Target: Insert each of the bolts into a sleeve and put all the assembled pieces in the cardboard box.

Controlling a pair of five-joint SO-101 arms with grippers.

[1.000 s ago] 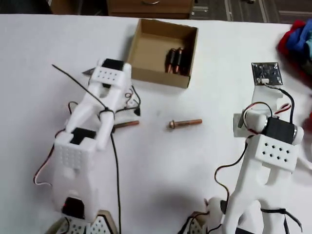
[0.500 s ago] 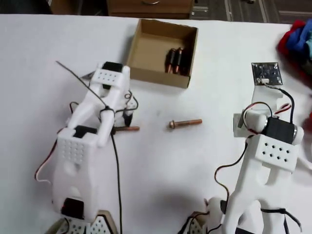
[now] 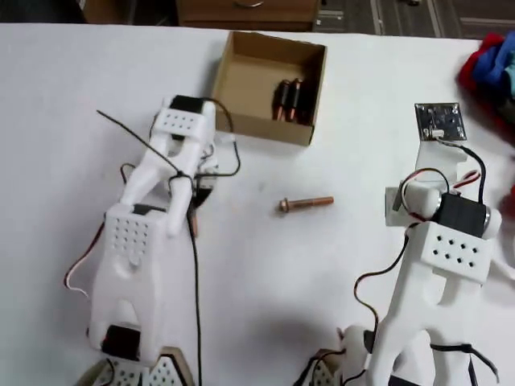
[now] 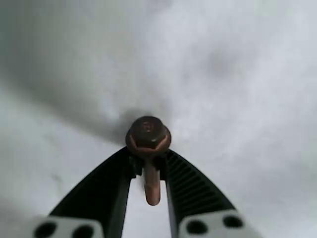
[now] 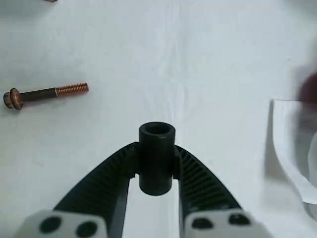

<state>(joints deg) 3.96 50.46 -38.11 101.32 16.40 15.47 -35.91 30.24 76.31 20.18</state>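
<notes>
The left claw (image 4: 148,161) is gripping a bolt (image 4: 148,140) tightly and the right claw (image 5: 156,159) is clamping a sleeve (image 5: 157,148), so I am thinking the bolt must enter it straight.

No text, label, number or sign can be read. Any print on the small circuit board (image 3: 439,121), right of the cardboard box (image 3: 261,126), is too small to tell.
</notes>
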